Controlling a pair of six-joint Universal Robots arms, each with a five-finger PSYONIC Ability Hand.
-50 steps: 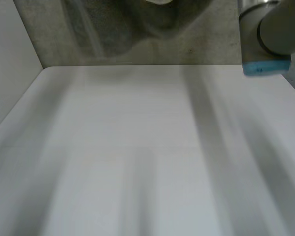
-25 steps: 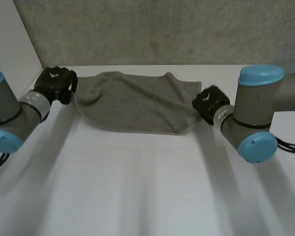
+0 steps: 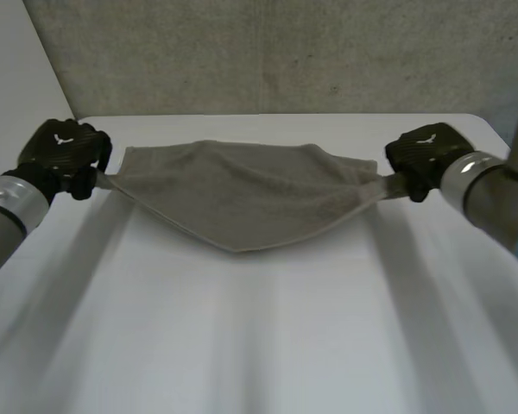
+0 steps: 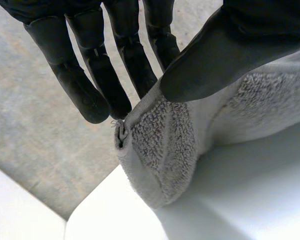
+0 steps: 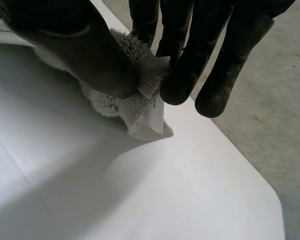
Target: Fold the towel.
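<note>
Near the far edge of the white surface [image 3: 259,345], I hold the grey towel [image 3: 242,194] stretched between my two hands. My left hand [image 3: 62,155], by the far-left corner, clamps one end of the cloth between thumb and fingers. My right hand [image 3: 423,157], by the far-right corner, pinches the opposite end the same way, right at the white care label [image 5: 156,112]. The top edge is loose and wavy and the middle sags to a point; I cannot tell whether that tip touches the surface. I judge this to be the spreading step. Next I should lower the towel flat with both pinches firm and the pull even, so that no crease sets in.
</note>
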